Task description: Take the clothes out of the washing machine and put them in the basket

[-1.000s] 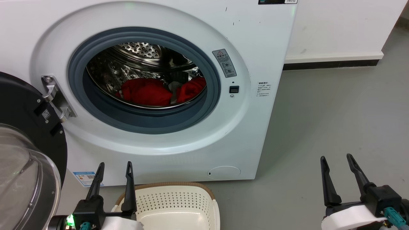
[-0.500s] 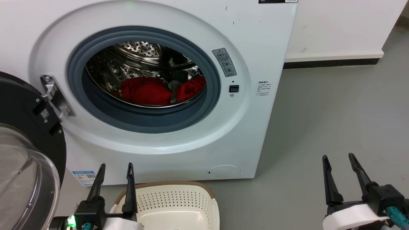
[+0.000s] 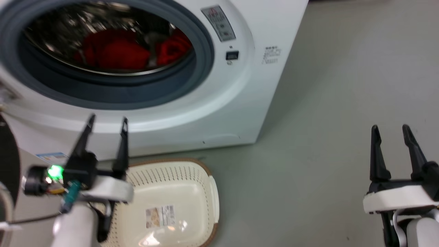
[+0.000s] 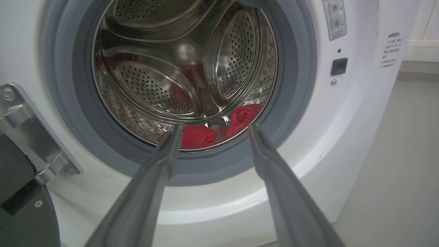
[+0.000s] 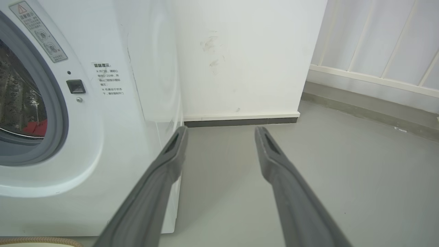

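The clothes point(image 3: 116, 51) lie in a low heap at the bottom of the drum point(image 4: 154, 85), inside the washing machine point(image 3: 240, 103). They are bright red, soft and crumpled. Two red lumps can be counted, a broader one on the left and a smaller one on the right, with one small pale grey piece point(image 4: 214, 127) tucked between them (the head view is blurred, so trim or print cannot be made out). The drum is shiny perforated steel behind a thick grey gasket point(image 3: 205, 61). The door is swung open to the left, its metal hinge point(image 4: 31, 137) showing in the left wrist view.

One basket point(image 3: 212, 192) stands on the grey floor point(image 3: 325, 103) just in front of the machine, below the porthole. It is cream-white with rows of small holes, a brown rim and one label sticker point(image 3: 160, 216) on its bottom.

There are two grippers, each with two long dark fingers. The left gripper point(image 3: 108, 118) hangs above the basket's back left corner, pointing at the porthole with its fingers spread wide and gripping no cloth; in its own wrist view the red heap sits between the fingertips, well beyond them. The right gripper point(image 3: 390, 127) is over bare floor, well apart from the machine on its right, fingers likewise wide apart.
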Controlling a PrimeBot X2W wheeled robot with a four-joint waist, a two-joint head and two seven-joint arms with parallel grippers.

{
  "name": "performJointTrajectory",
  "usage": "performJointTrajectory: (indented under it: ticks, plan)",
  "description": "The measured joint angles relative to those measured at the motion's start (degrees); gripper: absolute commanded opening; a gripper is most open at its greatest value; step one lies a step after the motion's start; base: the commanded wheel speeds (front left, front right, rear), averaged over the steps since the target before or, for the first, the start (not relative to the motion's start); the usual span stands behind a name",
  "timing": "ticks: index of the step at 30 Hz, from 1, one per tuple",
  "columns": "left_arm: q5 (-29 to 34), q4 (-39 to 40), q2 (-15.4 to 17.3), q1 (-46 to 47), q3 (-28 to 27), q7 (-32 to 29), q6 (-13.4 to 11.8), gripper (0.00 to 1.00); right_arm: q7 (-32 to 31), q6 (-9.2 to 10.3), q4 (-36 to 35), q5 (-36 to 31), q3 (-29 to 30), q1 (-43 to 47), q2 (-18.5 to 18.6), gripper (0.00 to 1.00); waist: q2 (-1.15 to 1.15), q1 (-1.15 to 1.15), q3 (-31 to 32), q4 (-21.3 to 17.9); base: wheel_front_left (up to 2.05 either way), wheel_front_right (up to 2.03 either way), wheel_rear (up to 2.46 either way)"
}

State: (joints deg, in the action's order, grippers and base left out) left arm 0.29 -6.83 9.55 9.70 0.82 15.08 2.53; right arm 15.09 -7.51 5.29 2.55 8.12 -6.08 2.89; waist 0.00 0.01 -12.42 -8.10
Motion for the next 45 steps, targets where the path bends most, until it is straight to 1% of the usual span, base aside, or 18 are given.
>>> performJointTrajectory:
  ticks: [1, 3, 6, 9, 13, 16, 19, 23, 26, 30, 33, 36, 38, 45]
  plan:
    - [-0.04, -0.57, 1.01, 1.92, -0.56, 0.00, 0.21, 1.00, 0.00, 0.00, -0.08, 0.24, 0.00, -0.64, 0.02, 1.00, 0.00, 0.00, -1.55, -0.49, 0.00, 0.00, 0.00]
    - [-0.59, -2.29, 3.44, 5.52, -1.34, 0.00, 1.45, 1.00, 0.00, 0.00, -0.15, 1.29, -0.98, -2.17, 0.04, 1.00, 0.00, 0.01, -4.61, -1.66, 0.00, 0.00, 0.00]
    - [-0.52, -5.65, 8.33, 10.64, -2.05, 0.00, 2.87, 1.00, 0.00, -0.01, -1.05, 3.32, -1.33, -4.41, 0.01, 1.00, 0.00, 0.02, -8.88, -3.83, 0.00, 0.00, 0.00]
    - [-0.65, -9.94, 13.15, 19.05, -2.08, -0.99, 3.91, 1.00, 0.00, 0.00, -1.68, 5.31, -1.29, -5.82, 0.03, 1.00, 0.00, 0.02, -12.90, -6.12, 0.00, 0.00, 0.00]
    - [-0.80, -13.77, 19.34, 30.75, 0.07, -7.24, 4.56, 1.00, 0.00, 0.00, -2.69, 6.20, -2.57, -7.03, 0.08, 1.00, 0.00, 0.02, -17.87, -8.99, 0.00, 0.00, 0.00]
    - [-2.18, -17.29, 23.24, 39.84, 2.43, -14.63, 4.83, 1.00, 0.00, 0.00, -3.58, 7.32, -3.96, -8.04, 0.08, 1.00, 0.00, 0.02, -21.36, -11.09, 0.00, 0.00, 0.00]
    - [-4.37, -20.90, 26.63, 48.99, 6.62, -21.72, 4.89, 1.00, 0.00, 0.00, -4.34, 8.20, -4.83, -8.35, 0.07, 1.00, 0.00, 0.01, -24.58, -12.95, 0.00, 0.00, 0.00]
    - [-6.66, -26.70, 29.66, 60.50, 9.12, -30.40, 4.88, 1.00, 0.00, 0.00, -5.14, 9.20, -6.64, -9.20, 0.05, 1.00, 0.00, 0.01, -28.55, -15.00, 0.00, 0.00, 0.00]
    - [-6.78, -30.16, 31.78, 67.30, 11.74, -34.78, 4.88, 1.00, 0.00, 0.00, -5.76, 9.76, -8.49, -9.24, 0.03, 1.00, 0.00, 0.01, -30.80, -16.73, 0.00, 0.00, 0.00]
    - [-6.97, -34.26, 33.60, 74.88, 16.24, -40.24, 4.88, 1.00, 0.00, -0.01, -6.64, 11.17, -10.40, -9.25, 0.03, 1.00, 0.00, 0.01, -33.14, -19.10, 0.00, 0.00, 0.00]
    - [-7.35, -37.69, 33.85, 78.54, 19.83, -44.74, 4.88, 1.00, 0.00, 0.00, -7.39, 11.39, -10.53, -9.11, 0.03, 1.00, 0.00, 0.01, -34.77, -20.08, 0.00, 0.00, 0.00]
    - [-7.19, -40.63, 35.08, 81.32, 22.99, -46.70, 4.95, 1.00, 0.00, -0.01, -8.23, 11.52, -10.53, -8.76, 0.03, 1.00, 0.00, 0.01, -35.82, -20.41, 0.00, 0.00, 0.00]
    - [-7.76, -42.67, 35.66, 82.63, 23.63, -46.95, 4.95, 1.00, 0.00, -0.01, -8.71, 11.51, -10.49, -8.12, 0.03, 1.00, 0.00, 0.01, -36.09, -20.52, 0.00, 0.00, 0.00]
    - [-10.78, -47.96, 34.53, 84.66, 27.18, -48.73, 4.95, 1.00, 0.00, 0.00, -9.72, 12.09, -9.85, -7.31, 0.02, 1.00, 0.00, 0.00, -37.40, -20.14, 0.00, 0.00, 0.00]
